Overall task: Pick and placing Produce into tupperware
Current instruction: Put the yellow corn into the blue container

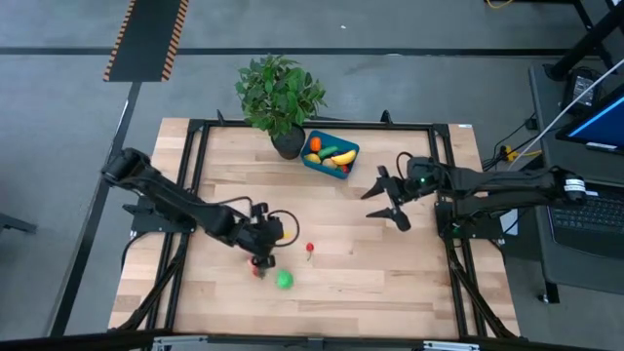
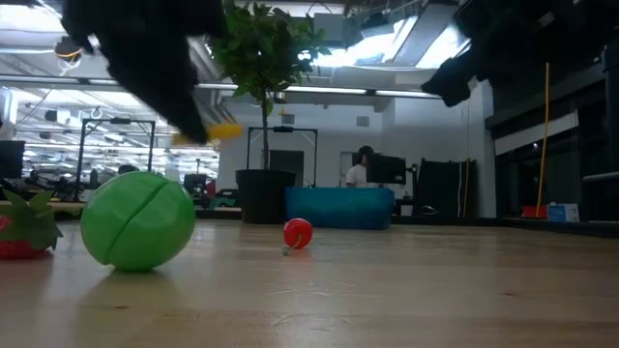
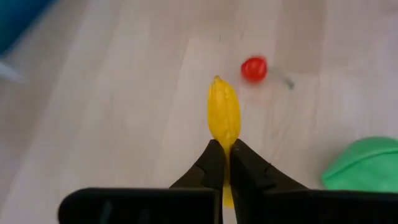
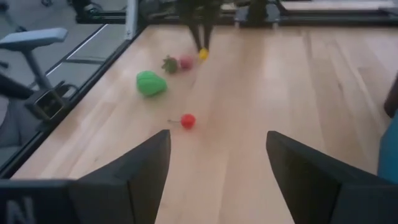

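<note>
Green round produce piece (image 2: 137, 220) sat close on the wooden tabletop (image 2: 387, 290), red strawberry (image 2: 24, 230) beside it at the edge, small red piece (image 2: 298, 233) farther back, teal tupperware (image 2: 338, 207) beside a potted plant (image 2: 263, 106), dark tool (image 2: 189, 121) overhead holding something yellow (image 2: 222, 130).

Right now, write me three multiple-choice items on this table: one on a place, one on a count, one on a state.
1. Where does the teal container sit?
A. beside the potted plant
B. under the left arm
C. at the table's near edge

2. How many loose pieces lie on the wood near the left end effector?
A. one
B. three
C. six

3. What is the left end effector doing?
A. hanging open and empty
B. shut on a yellow piece
C. resting inside the container

Key: 1 A, the container touches the plant's pot side. 2 B, a green piece, a cherry and a strawberry lie there. 3 B, the wrist view shows its fingers pinching the yellow piece.
</note>
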Motion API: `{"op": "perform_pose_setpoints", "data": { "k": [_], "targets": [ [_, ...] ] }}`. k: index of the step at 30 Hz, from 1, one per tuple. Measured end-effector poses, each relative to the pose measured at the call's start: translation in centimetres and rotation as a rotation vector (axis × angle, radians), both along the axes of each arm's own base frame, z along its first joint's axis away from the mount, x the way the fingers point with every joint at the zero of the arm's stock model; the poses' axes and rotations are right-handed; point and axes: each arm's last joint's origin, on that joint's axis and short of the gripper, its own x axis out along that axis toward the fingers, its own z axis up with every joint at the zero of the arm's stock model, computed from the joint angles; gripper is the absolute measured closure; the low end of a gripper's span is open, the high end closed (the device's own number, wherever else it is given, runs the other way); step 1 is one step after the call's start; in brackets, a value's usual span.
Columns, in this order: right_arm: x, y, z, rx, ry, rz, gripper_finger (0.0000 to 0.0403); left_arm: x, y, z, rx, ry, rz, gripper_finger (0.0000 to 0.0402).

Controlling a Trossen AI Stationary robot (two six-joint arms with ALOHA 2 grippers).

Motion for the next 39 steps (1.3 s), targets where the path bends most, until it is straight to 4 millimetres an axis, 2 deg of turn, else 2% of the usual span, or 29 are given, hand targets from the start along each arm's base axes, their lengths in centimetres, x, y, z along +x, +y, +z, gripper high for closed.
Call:
{"op": "perform_pose_setpoints", "data": {
  "k": [3,6,10,13,16,23,31,39],
  "targets": [
    [-0.7,0.4,0.3,-0.03,-0.043,0.026,0.0137,-1.2,0.1,1.7,0.035,-0.07,-0.026,0.0398],
    [-1.8,0.6,-0.2,-0.036,-0.08,0.028,0.0137,-2.8,0.6,2.7,0.033,-0.148,-0.004,0.0398],
    [-3.7,0.9,-1.6,-0.016,-0.13,0.018,0.0137,-4.6,0.5,3.4,-0.018,-0.322,-0.014,0.0398],
    [-4.9,1.0,-2.1,0.007,-0.182,0.009,0.0137,-5.3,0.3,3.1,-0.039,-0.438,-0.058,0.0399],
    [-5.9,1.3,-2.5,0.048,-0.206,0.021,0.0137,-5.6,0.0,2.4,-0.047,-0.548,-0.111,0.0399],
    [-7.2,2.8,-2.6,0.043,-0.282,0.183,0.0137,-6.3,-0.4,1.3,-0.047,-0.71,-0.191,0.0399],
    [-7.4,3.5,-2.7,0.075,-0.271,0.232,0.0137,-6.0,-1.5,1.0,-0.061,-0.771,-0.358,0.0399],
    [-7.5,4.1,-2.7,0.104,-0.257,0.279,0.0137,-5.1,-1.9,0.4,-0.077,-0.818,-0.328,0.0399]
  ]
}}
